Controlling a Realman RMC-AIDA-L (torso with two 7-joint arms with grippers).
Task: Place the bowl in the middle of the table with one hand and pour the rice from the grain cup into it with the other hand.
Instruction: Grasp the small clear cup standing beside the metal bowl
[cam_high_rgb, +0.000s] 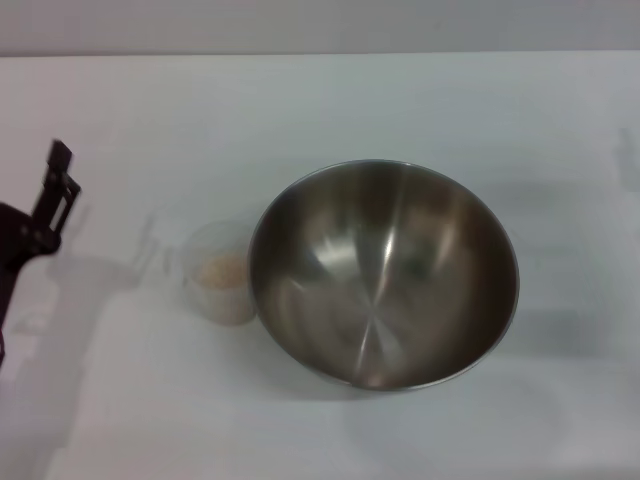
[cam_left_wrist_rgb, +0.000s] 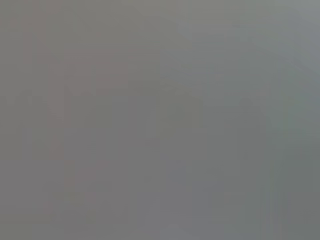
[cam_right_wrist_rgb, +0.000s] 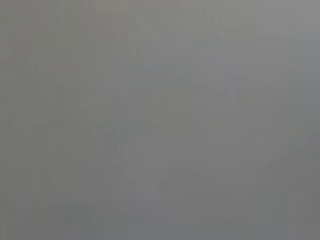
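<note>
Left claw (cam_high_rgb: 58, 175) apart from grain cup (cam_high_rgb: 220, 272).

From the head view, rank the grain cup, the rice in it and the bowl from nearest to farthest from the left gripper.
The left gripper sits at the table's left edge.
1. The grain cup, just left of the bowl; its near wall comes first.
2. The rice, low inside the cup; almost too close to the cup to separate.
3. The bowl, mid-table, to the cup's right.
</note>
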